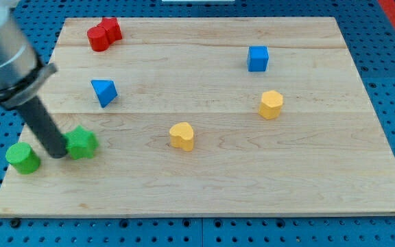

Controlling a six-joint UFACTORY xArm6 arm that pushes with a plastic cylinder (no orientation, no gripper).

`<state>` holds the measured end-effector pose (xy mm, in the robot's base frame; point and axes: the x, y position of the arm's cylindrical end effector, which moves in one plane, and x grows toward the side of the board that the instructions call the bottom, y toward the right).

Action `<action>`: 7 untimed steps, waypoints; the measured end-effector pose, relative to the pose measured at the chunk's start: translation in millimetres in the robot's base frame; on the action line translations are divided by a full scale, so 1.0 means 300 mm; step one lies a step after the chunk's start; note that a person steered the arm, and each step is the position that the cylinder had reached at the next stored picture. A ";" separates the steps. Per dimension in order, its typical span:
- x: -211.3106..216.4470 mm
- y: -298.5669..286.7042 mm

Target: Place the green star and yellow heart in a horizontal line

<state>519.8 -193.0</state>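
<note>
A pale wooden worktop [204, 185] lies on a blue pegboard base that fills the surroundings. The arm enters from the view's upper left, a grey cylinder narrowing to a dark rod that slants down and to the view's right. There is no gripper on it, so nothing to open or close; my tip [60, 154] rests on the board at the left flank of the green star [82, 143], touching it or very nearly so.

The green star sits near the worktop's lower left, a squat lumpy block with no clear long axis; which way its points face cannot be made out. The yellow heart [182, 135] lies well to the view's right of it, near the middle, slightly higher up the board, its lobes seemingly towards the view's upper right.

A green cylinder [22, 158] stands just left of my tip.
</note>
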 end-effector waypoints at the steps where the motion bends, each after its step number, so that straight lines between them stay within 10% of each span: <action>1: -0.071 0.102; 3: 0.099 0.153; 7: -0.014 0.306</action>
<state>515.7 -101.3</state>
